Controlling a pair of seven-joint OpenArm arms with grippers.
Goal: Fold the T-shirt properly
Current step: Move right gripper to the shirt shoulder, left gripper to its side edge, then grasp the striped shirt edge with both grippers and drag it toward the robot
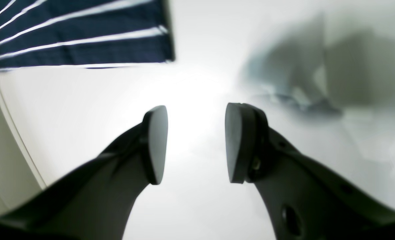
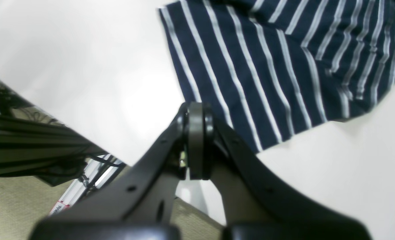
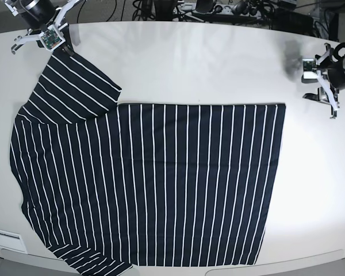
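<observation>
Fabric of the T-shirt (image 3: 161,184) is lying flat across the table (image 3: 207,63), looking limp and light; hem corners should be gripping best. Left gripper (image 1: 195,143) is hovering parted, empty; right gripper (image 2: 197,140) is pressing together, holding nothing.

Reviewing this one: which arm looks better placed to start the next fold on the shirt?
Probably the right: its shut claw sits at the T-shirt sleeve tip. The left claw is open over bare table, apart from the hem.
</observation>
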